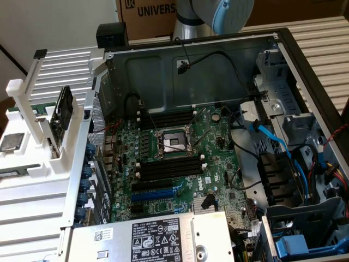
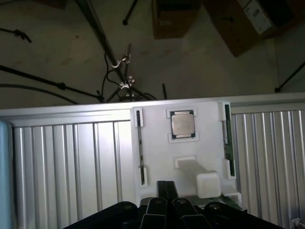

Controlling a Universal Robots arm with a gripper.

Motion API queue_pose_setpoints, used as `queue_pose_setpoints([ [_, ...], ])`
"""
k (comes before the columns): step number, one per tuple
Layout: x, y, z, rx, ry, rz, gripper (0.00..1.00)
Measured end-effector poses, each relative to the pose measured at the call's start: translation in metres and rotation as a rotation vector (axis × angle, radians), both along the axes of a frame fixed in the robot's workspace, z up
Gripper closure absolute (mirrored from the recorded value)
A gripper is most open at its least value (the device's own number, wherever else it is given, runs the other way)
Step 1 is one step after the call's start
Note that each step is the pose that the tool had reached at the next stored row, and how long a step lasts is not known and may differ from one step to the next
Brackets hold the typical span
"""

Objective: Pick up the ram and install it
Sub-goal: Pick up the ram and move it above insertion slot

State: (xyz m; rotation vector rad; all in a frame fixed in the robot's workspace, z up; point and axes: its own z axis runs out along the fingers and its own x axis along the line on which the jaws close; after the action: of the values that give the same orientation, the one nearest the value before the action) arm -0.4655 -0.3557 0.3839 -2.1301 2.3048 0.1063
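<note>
The ram (image 2: pixel 227 143) is a thin green stick standing on edge in a slot of the white holder (image 2: pixel 157 157), beside a square silver processor (image 2: pixel 182 123). In the wrist view my gripper (image 2: pixel 165 191) hangs above the holder's near edge, next to a white post (image 2: pixel 208 182). Its dark fingers (image 2: pixel 157 206) are pressed together, with nothing visible between them. It is apart from the ram. In the exterior view the black memory slots (image 1: pixel 166 166) lie on the motherboard (image 1: pixel 180 164) inside the open computer case, and the arm's blue-capped joint (image 1: pixel 223 13) sits above the case's back wall.
The white holder (image 1: pixel 38 136) with ribbed panels stands at the exterior view's left, carrying a dark flat part (image 1: pixel 64 106) on edge. Blue cables (image 1: pixel 272 139) and drive bays (image 1: pixel 305 180) fill the case's right side. A labelled power supply (image 1: pixel 147 237) covers the front.
</note>
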Motion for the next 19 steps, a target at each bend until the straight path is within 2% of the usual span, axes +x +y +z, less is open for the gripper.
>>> queue_pose_setpoints([
  [19, -0.004, -0.0011, -0.0365, 0.0, 0.0, 0.009, 0.9],
])
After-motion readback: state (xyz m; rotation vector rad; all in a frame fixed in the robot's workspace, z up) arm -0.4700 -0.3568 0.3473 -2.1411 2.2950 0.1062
